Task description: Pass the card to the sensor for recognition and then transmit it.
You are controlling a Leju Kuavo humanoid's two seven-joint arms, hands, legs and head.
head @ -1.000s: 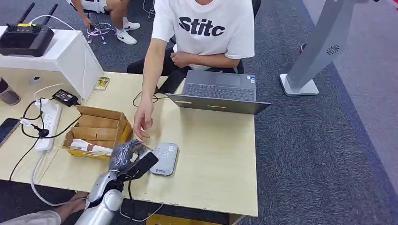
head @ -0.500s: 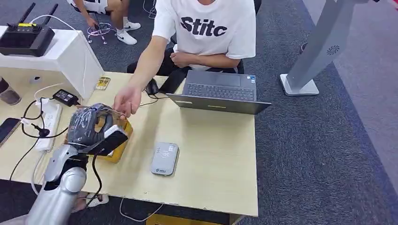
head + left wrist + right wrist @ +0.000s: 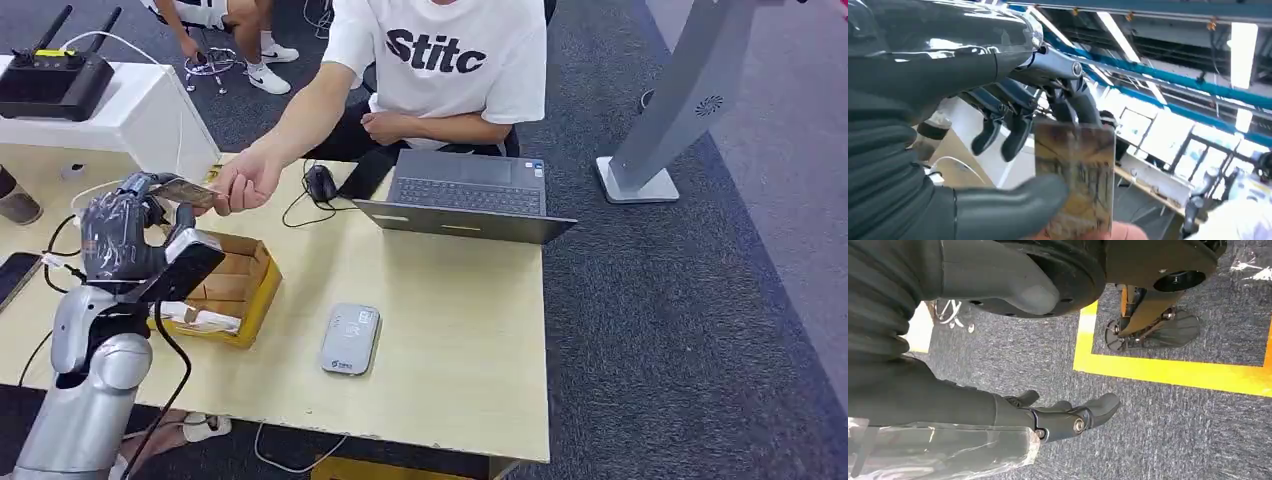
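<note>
Pale wood tabletop carries a grey card sensor, lying flat near the front edge, with a brown cardboard box just beside it to the robot's left. Above the far left part of the tabletop, the left hand is raised, and it pinches the card between its thumb and darker fingers; in the left wrist view the thumb lies across the card's face while fingers curl behind its edge. A person's hand reaches across from the far side and grips the other end of the same card, so both hold it at once, well apart from the sensor. An open laptop and a black mouse sit at the far edge before the person. The right hand hangs over grey carpet, its fingers loosely spread, holding nothing
</note>
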